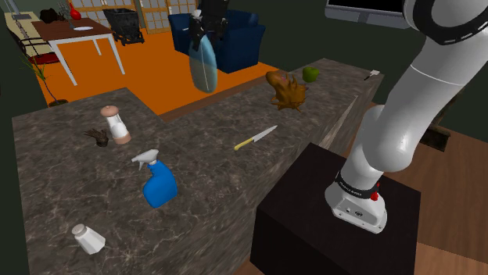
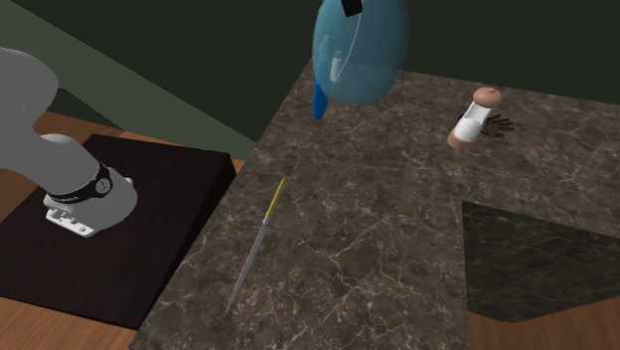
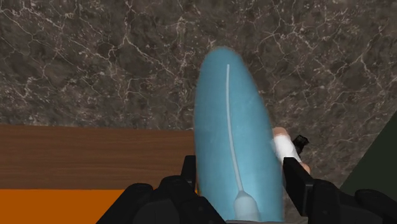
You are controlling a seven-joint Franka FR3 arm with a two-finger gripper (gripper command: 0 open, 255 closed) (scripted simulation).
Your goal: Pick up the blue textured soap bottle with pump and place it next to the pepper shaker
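My gripper is shut on a light blue, see-through soap bottle and holds it high above the dark marble counter. The bottle hangs with its rounded end pointing down. In the wrist view the bottle sits clasped between my two black fingers, its inner tube showing. The pepper shaker, white with a pinkish cap and base, stands upright on the counter towards the shoulder view's left. In the second exterior view the shaker is to the right of the bottle and lower.
A blue spray bottle, a yellow-handled knife, an upright white shaker, a brown lumpy object and a green fruit lie on the counter. A small dark object sits beside the pepper shaker. The black stand is at lower right.
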